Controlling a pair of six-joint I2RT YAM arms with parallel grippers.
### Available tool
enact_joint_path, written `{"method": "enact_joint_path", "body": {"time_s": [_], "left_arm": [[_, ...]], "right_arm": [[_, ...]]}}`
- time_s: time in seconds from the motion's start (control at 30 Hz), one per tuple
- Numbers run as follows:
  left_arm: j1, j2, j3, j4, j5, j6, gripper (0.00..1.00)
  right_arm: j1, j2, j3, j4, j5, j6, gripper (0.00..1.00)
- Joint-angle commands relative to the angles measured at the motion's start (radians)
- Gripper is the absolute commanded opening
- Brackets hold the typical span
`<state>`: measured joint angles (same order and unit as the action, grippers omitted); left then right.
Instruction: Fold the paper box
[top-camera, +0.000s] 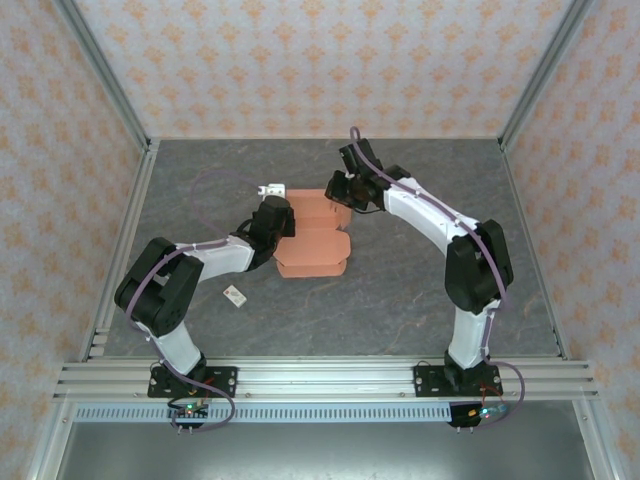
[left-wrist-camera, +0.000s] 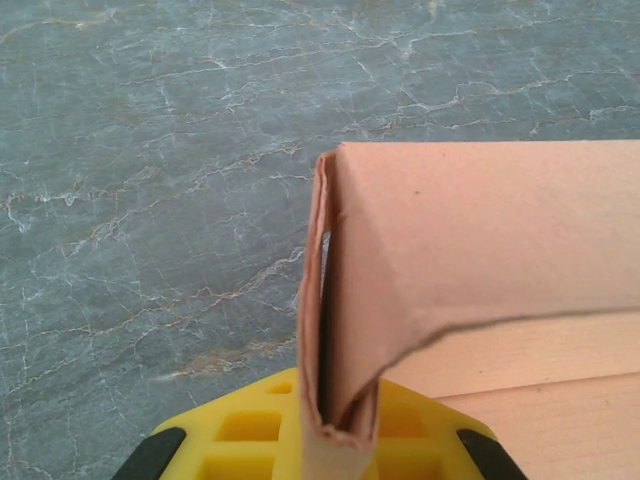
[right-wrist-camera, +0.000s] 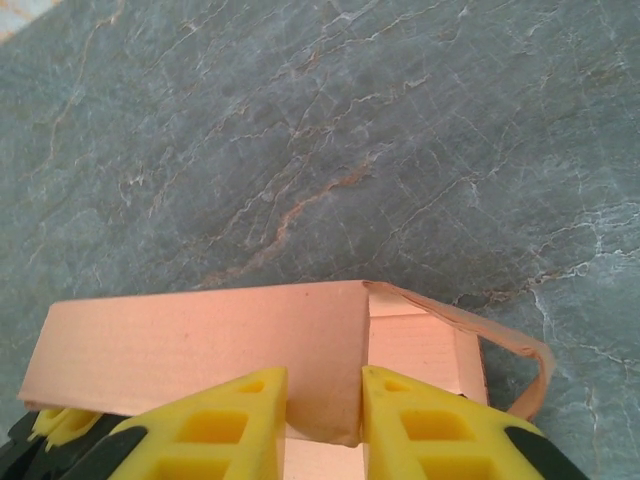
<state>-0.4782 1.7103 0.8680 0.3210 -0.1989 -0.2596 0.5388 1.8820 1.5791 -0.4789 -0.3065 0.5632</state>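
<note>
Marbled table (top-camera: 400, 300), salmon paper box (top-camera: 315, 250) half-folded, left jaws pinching it, right jaws unclear

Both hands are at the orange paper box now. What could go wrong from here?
1. The left hand pinches a doubled wall of the paper box; a hard pull could tear or crease it.
2. The right hand has a wall corner between its fingers; squeezing askew may crush it.
3. The curled flap bows outward and may spring open.

paper box (left-wrist-camera: 470, 230) in left tool (left-wrist-camera: 335, 440)
</note>
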Motion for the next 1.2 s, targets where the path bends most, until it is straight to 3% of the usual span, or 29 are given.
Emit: {"method": "enact_joint_path", "body": {"time_s": [0.0,0.1,0.27,0.43,0.57,0.77,1.17], "left_arm": [[-0.020,-0.009,-0.001,0.027,-0.007,0.006,0.00],[-0.020,-0.010,-0.006,0.027,-0.014,0.004,0.00],[-0.019,-0.012,-0.006,0.017,-0.021,0.002,0.00],[-0.020,-0.017,-0.002,-0.001,-0.011,-0.004,0.00],[-0.020,-0.024,0.003,-0.011,-0.002,-0.013,0.00],[-0.020,-0.046,0.006,-0.031,0.009,-0.020,0.00],[-0.020,-0.060,0.012,-0.049,0.021,-0.023,0.00]], "right_arm": [[-0.010,-0.046,-0.035,0.097,-0.052,0.080,0.22],[-0.014,-0.053,-0.004,0.046,-0.009,0.034,0.26],[-0.012,-0.120,0.021,-0.041,0.130,-0.108,0.43],[0.032,-0.236,-0.072,-0.018,0.190,-0.252,0.55],[0.098,-0.320,-0.189,0.022,0.247,-0.314,0.58],[0.180,-0.309,-0.377,0.144,0.199,-0.270,0.59],[0.154,-0.173,-0.436,0.279,0.306,-0.213,0.61]]}}
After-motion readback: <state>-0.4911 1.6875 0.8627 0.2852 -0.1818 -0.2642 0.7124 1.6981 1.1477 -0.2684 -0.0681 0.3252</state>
